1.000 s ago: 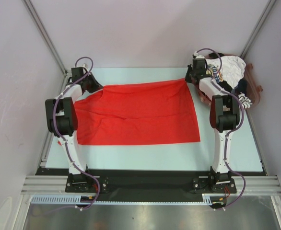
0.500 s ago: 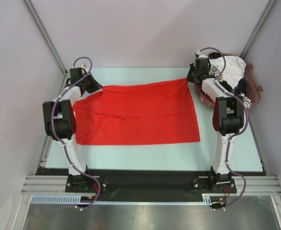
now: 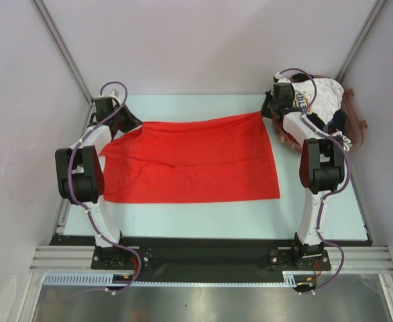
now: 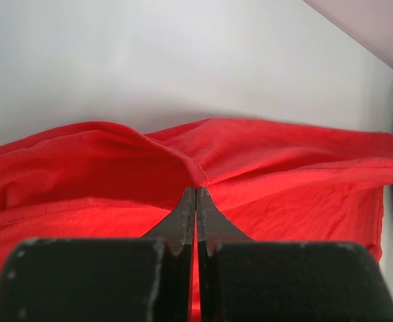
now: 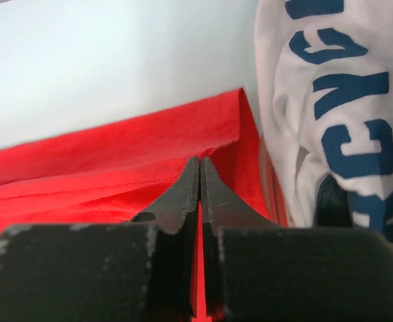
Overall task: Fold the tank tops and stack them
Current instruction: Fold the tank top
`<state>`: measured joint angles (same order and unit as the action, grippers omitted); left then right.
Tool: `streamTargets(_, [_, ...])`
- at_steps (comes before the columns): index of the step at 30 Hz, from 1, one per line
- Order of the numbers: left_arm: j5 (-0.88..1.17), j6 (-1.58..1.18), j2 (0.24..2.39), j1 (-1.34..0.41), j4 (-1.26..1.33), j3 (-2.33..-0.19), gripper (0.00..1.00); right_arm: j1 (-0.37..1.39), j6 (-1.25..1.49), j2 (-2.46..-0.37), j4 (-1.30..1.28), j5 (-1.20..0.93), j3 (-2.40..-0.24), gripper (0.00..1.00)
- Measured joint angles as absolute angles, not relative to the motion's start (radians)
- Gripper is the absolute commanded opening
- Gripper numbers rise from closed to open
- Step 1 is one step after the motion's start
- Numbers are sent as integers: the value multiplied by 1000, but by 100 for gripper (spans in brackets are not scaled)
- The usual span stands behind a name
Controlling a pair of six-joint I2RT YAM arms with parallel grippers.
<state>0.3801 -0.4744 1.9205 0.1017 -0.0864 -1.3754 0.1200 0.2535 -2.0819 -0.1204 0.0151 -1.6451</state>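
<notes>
The red tank top (image 3: 193, 161) lies spread wide on the pale table, its far edge lifted. My left gripper (image 3: 128, 124) is shut on its far left corner; the left wrist view shows the cloth (image 4: 263, 154) pinched at the fingertips (image 4: 186, 201). My right gripper (image 3: 267, 111) is shut on the far right corner, with red cloth (image 5: 116, 161) between the fingertips (image 5: 190, 178). The white tank top with blue print (image 3: 320, 94) lies in a heap at the far right, close beside the right gripper (image 5: 201, 161) and large in the right wrist view (image 5: 330, 100).
The heap sits in a clear reddish basket (image 3: 359, 131) at the far right, with striped cloth (image 3: 341, 139) and dark cloth (image 3: 337, 119) in it. White enclosure walls stand left, right and behind. The black rail (image 3: 203, 251) runs along the near edge.
Both grippers have drawn the red top's far corners a little higher and toward me, and the far edge is now more taut. The near part has stayed flat.
</notes>
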Motion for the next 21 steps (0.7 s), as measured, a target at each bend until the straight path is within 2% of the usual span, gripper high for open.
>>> streamTargets(21, [369,-498,1727,102,-45,-1187,0,119,282,-1971,-115,23,-1530,0])
